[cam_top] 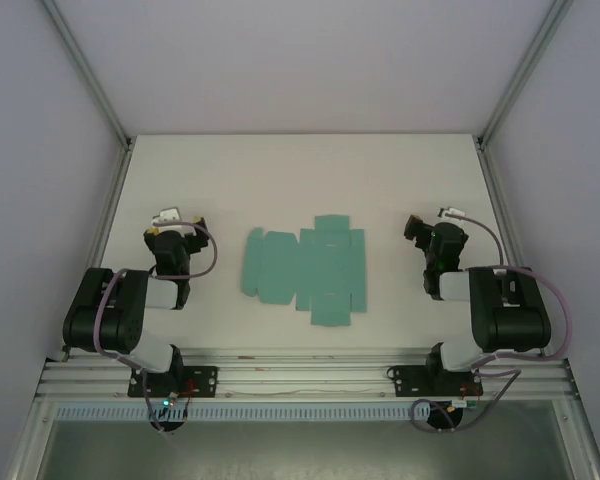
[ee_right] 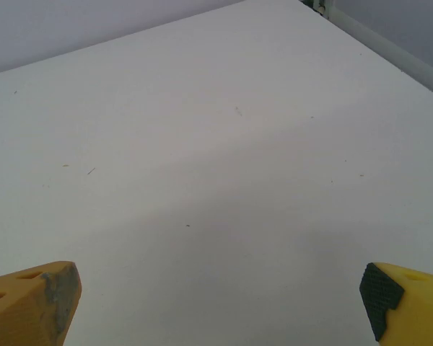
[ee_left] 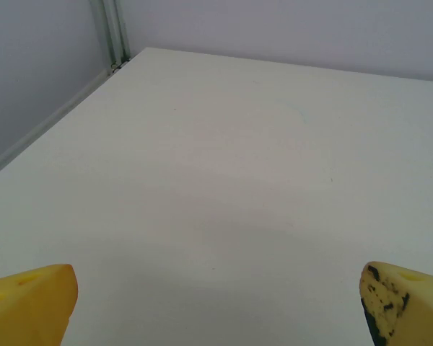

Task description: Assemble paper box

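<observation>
Currently the paper box (cam_top: 305, 268) lies as a flat, unfolded teal die-cut sheet at mid-table (cam_top: 400, 180), flaps spread, between the two arms and touching neither. Probably centred so both can reach it evenly. No fold is started.

Left end effector (ee_left: 218, 306) sits left of the sheet and right end effector (ee_right: 220, 303) right of it, each well apart from the card. Both have their fingers spread wide and hold nothing, which I read as a ready posture.

Edges and room:
- Bare table runs far of the sheet and on both sides, so approach lanes are generous.
- Side walls (cam_top: 40, 150) bound the left and right edges, and the arms' elbows sit near them.
- The sheet's near flap lies close to the mounting rail (cam_top: 300, 375), so room is tighter there.
- Thin card flat on the table likely needs a fingertip worked under a flap edge.
</observation>
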Controlling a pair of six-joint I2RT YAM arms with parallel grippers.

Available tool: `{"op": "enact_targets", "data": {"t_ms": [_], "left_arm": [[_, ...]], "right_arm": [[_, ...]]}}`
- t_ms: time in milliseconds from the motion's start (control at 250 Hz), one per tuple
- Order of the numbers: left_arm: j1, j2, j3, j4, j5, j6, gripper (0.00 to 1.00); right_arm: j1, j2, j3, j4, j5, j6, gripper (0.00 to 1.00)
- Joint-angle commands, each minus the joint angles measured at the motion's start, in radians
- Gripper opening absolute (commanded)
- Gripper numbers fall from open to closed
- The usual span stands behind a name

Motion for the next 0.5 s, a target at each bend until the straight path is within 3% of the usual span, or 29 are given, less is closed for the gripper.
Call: {"op": "enact_targets", "data": {"t_ms": [0,496], "left_arm": [[-0.005,-0.009,0.017,-0.001,-0.002,0.017,1.0],[-0.005,-0.007,0.018,-0.002,-0.002,0.016,1.0]], "right_arm": [[-0.004,-0.011,0.013,0.013,0.027,0.01,1.0],[-0.006,-0.011,0.016,0.012,0.027,0.01,1.0]]}}
